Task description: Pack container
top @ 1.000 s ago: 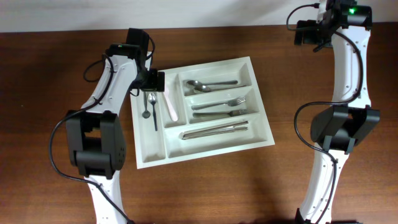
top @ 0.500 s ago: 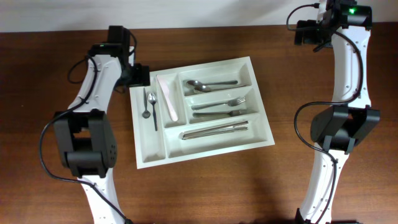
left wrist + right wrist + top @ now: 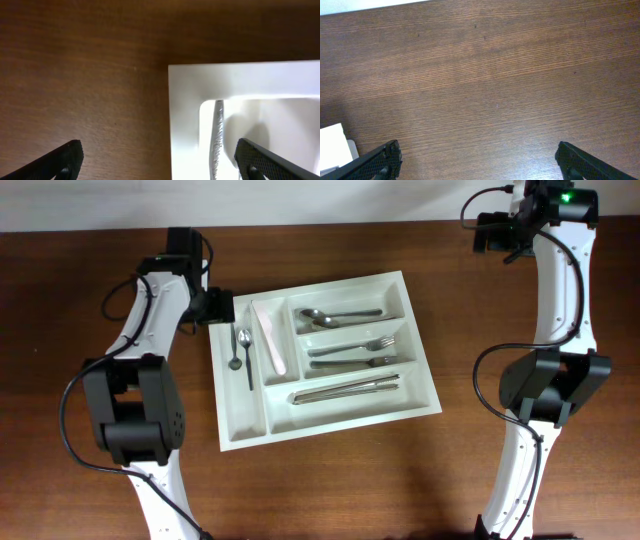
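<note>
The white cutlery tray (image 3: 330,415) lies in the middle of the table, slightly turned. Its narrow compartments hold two metal spoons and a white utensil (image 3: 272,338). Its long ones hold spoons (image 3: 335,315), forks (image 3: 352,352) and knives (image 3: 345,390). My left gripper (image 3: 222,306) is open and empty at the tray's far left corner; in the left wrist view (image 3: 159,162) it straddles the tray's rim (image 3: 185,100), with a metal handle tip (image 3: 218,135) between its fingers. My right gripper (image 3: 488,233) is open and empty at the far right; the right wrist view (image 3: 479,162) shows bare wood.
The table is dark brown wood (image 3: 80,300). A pale wall runs along its far edge (image 3: 320,200). A tray corner (image 3: 332,145) shows at the left edge of the right wrist view.
My left gripper has drawn back from over the narrow compartment to the tray's far left corner, empty. The right arm has not moved.
</note>
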`<state>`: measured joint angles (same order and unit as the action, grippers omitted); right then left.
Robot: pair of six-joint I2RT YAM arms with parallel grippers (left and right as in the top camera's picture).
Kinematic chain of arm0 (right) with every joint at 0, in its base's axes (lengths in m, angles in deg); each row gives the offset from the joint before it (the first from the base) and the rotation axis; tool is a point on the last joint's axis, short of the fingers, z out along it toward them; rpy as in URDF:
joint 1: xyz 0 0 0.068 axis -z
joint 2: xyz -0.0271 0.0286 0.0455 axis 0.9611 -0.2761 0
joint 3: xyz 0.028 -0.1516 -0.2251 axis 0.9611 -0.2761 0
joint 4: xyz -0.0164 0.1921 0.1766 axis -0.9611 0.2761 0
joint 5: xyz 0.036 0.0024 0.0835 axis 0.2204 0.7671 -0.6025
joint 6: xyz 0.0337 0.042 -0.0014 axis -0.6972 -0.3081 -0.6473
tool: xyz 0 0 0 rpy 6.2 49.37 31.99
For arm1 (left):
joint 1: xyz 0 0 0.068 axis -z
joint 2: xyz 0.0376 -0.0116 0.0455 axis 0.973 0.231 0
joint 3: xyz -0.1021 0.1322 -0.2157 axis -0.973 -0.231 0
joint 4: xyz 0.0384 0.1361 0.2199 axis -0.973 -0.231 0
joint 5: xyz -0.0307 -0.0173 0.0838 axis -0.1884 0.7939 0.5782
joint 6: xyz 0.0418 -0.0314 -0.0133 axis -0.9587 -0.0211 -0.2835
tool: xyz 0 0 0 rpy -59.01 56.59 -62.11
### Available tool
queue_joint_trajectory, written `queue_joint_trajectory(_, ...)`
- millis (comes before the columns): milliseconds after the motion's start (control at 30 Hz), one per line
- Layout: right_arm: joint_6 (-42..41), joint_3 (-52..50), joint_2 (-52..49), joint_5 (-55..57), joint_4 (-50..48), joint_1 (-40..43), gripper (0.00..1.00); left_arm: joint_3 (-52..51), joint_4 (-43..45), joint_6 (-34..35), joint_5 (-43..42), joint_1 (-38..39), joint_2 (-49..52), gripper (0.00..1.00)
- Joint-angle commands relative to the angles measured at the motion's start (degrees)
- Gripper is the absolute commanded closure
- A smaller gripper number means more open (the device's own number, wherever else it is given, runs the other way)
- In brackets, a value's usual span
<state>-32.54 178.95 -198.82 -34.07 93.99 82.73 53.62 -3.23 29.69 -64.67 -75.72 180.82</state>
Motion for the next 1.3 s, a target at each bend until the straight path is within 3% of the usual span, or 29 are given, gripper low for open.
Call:
queue_joint_trajectory(0,-0.46,0.81,0.35,0.9,-0.13,-0.11,0.01,-2.25,1.46,-0.52,1.01,0.02,-0.26,0.01)
queue_joint_trajectory(600,-0.46,0.81,0.35,0.9,-0.13,-0.11,0.01,-3.23,8.5,-0.74,3.48,0.0,-0.13,0.01)
queue_joint_trajectory(1267,-0.46,0.81,0.35,0.9,-0.13,-0.11,0.01,-3.21,9.53,-0.72,4.33,-0.09,5.75,0.01)
